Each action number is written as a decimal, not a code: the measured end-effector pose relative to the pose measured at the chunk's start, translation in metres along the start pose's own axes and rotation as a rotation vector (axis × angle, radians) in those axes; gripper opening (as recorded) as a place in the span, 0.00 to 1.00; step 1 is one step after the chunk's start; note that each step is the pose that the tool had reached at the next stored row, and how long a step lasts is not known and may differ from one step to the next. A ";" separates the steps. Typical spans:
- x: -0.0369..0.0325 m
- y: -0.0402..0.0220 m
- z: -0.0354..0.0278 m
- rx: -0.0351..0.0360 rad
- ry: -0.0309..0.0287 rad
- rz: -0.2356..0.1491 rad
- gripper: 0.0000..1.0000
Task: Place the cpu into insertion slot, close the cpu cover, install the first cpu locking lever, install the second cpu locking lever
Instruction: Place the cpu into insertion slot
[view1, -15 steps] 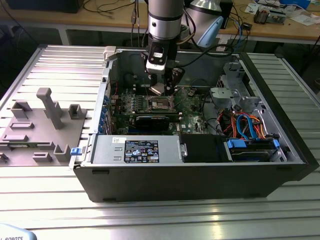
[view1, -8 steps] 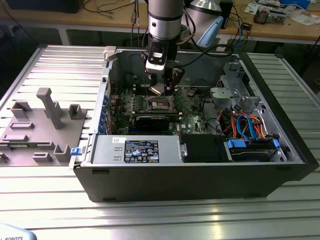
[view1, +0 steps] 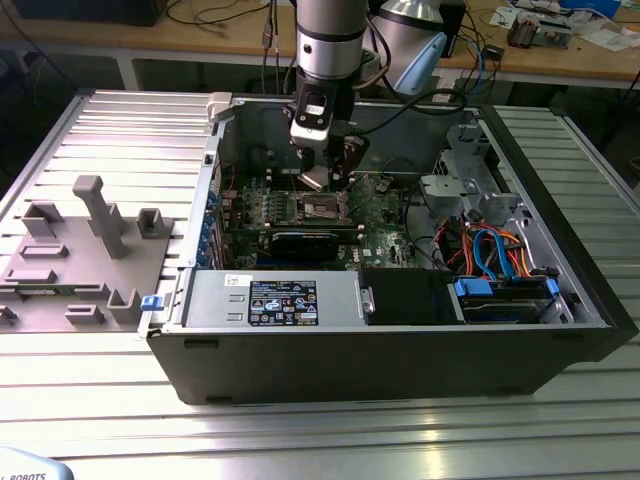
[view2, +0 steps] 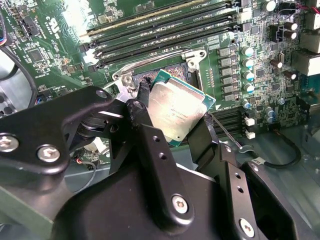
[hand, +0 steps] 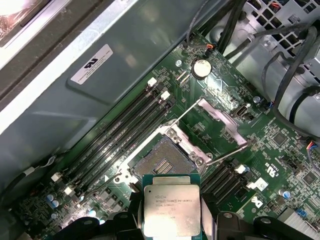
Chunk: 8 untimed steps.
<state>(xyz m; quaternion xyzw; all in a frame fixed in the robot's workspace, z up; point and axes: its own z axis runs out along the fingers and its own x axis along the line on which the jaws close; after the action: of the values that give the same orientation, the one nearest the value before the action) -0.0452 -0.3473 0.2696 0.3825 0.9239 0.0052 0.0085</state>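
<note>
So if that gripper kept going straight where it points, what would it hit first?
Likely the insertion slot: the cpu held by the gripper hangs over it, though depth is unclear.

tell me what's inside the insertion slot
Nothing sits in the insertion slot; its bare contact grid shows in the first wrist view. The cpu, held by the gripper, hides one corner.

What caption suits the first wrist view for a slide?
The gripper holds the cpu near the empty insertion slot, cpu cover open.
</note>
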 end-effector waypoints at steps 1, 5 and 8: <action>0.0000 0.0000 0.0000 0.0000 0.0000 0.001 0.55; 0.0000 0.0000 0.0000 0.0001 -0.0001 0.007 0.55; 0.0000 0.0000 0.0000 0.0001 -0.0001 0.012 0.55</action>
<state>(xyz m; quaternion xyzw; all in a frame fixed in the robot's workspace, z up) -0.0452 -0.3473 0.2696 0.3880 0.9216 0.0051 0.0085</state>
